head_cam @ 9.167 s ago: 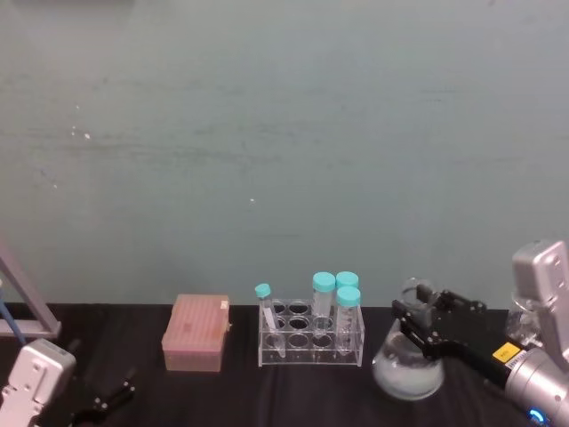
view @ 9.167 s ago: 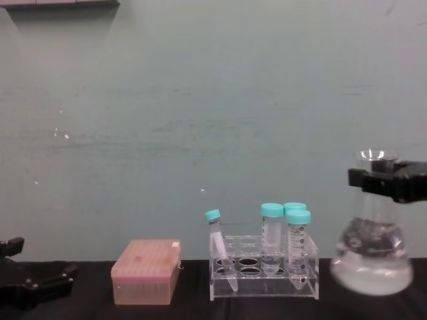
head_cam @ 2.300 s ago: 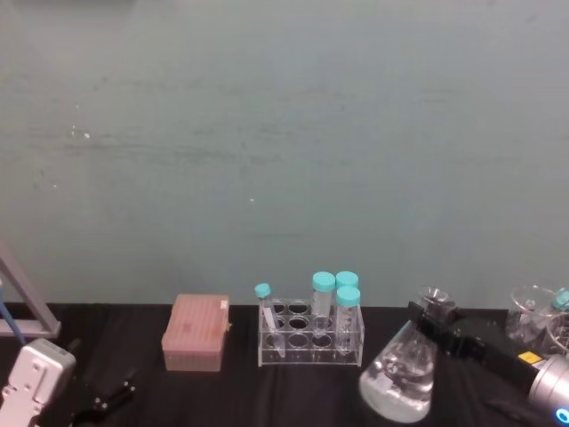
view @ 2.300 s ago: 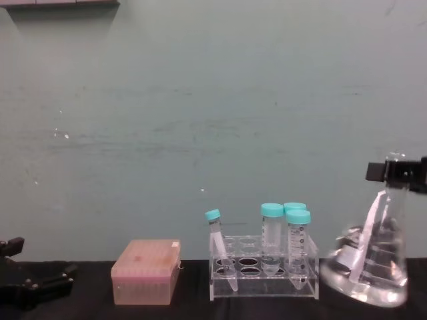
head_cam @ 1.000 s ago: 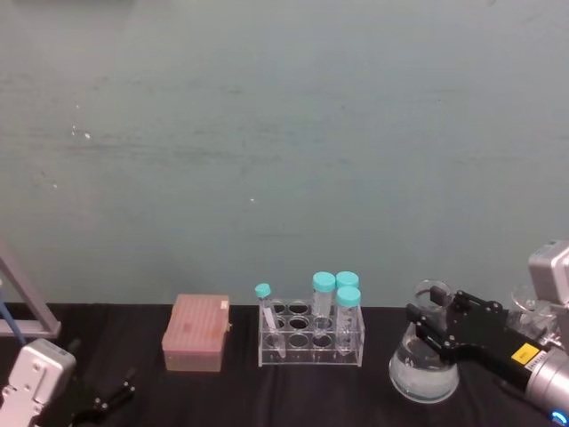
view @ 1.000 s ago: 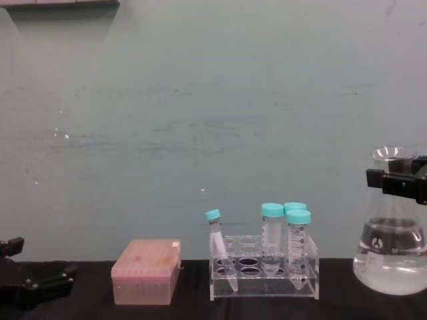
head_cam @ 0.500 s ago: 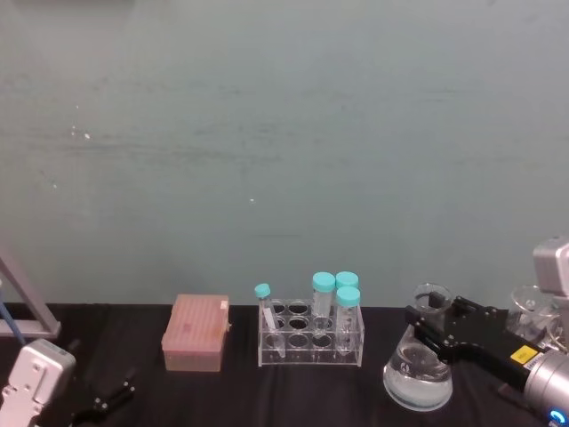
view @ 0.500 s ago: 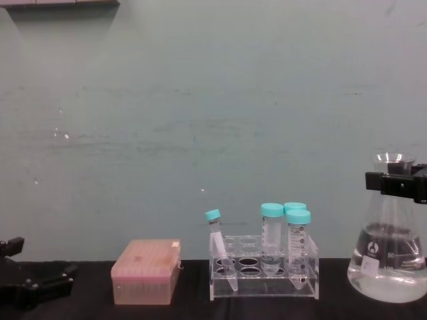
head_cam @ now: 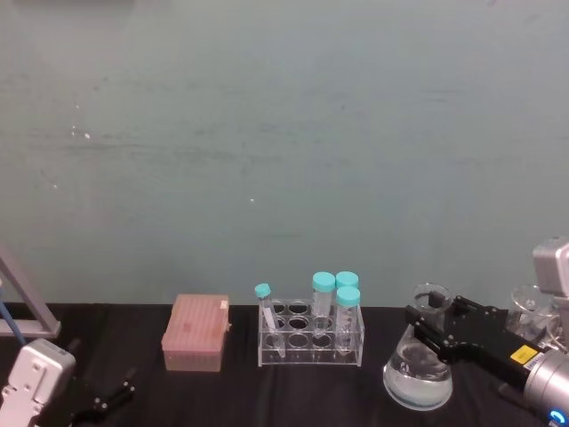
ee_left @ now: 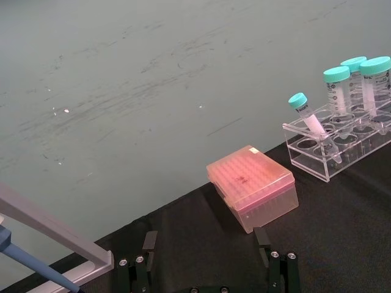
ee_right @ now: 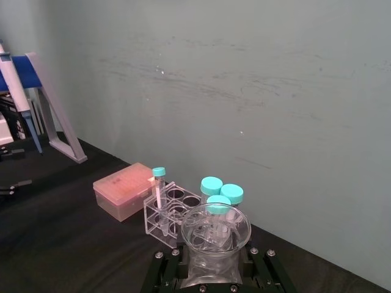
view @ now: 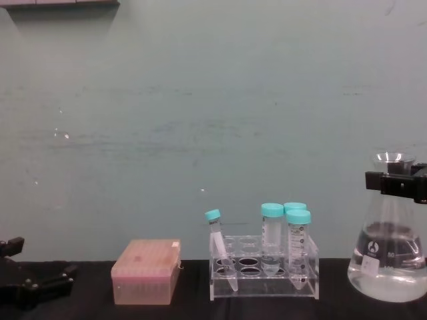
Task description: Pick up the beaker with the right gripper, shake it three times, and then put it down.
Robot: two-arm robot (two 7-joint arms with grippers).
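Note:
The beaker (head_cam: pixel 416 379) is a clear conical flask with liquid in its wide base, upright to the right of the tube rack. In the chest view the beaker (view: pixel 389 268) has its base level with the rack's foot on the black table. My right gripper (head_cam: pixel 433 326) is shut on the neck just under the flared rim, and its black jaws (view: pixel 395 181) cross the neck. From the right wrist, the rim of the beaker (ee_right: pixel 214 228) sits between the right gripper (ee_right: pixel 209 267) jaws. My left gripper (ee_left: pixel 208 256) rests open at the table's near left, holding nothing.
A clear tube rack (head_cam: pixel 310 335) with teal-capped tubes stands mid-table, and a pink tip box (head_cam: pixel 196 333) lies to its left. More glassware (head_cam: pixel 533 307) stands behind my right arm. A pipette stand (head_cam: pixel 24 304) is at the far left.
The beaker was held tilted and swinging earlier, then upright above the table. It is now held still at table level, with the liquid settling. The left arm has not moved.

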